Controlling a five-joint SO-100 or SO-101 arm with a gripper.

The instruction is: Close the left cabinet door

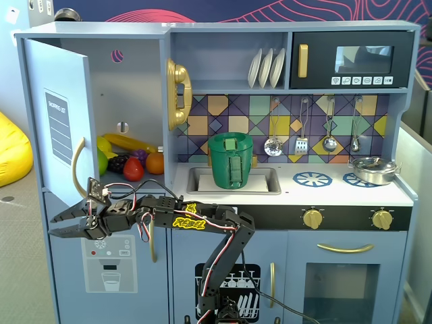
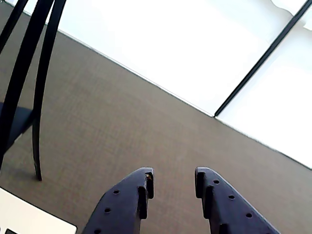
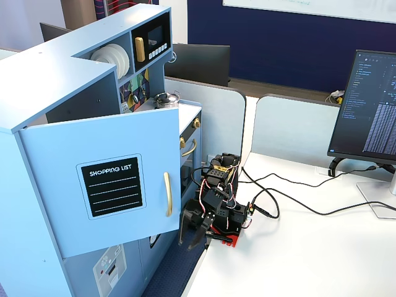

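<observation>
The left cabinet door (image 1: 57, 101) is a light-blue panel with a black "SHOPPING LIST" label and a curved gold handle (image 1: 79, 165). It stands swung open; it also shows in a fixed view (image 3: 62, 161). My gripper (image 1: 54, 227) is open and empty. It points left just below the door's lower edge. In a fixed view my gripper (image 3: 188, 240) hangs right of the door's free edge, near its lower corner and apart from it. In the wrist view my gripper (image 2: 174, 178) shows two dark fingers spread over brown carpet; the door is out of that view.
Toy fruit (image 1: 128, 162) lies inside the open cabinet. The blue ice-dispenser door (image 1: 111, 263) is below it. A green basket (image 1: 231, 160) sits in the sink. A monitor (image 3: 368, 105) and cables (image 3: 291, 198) are on the white table (image 3: 297, 253). Black chair legs (image 2: 36, 97) stand on the carpet.
</observation>
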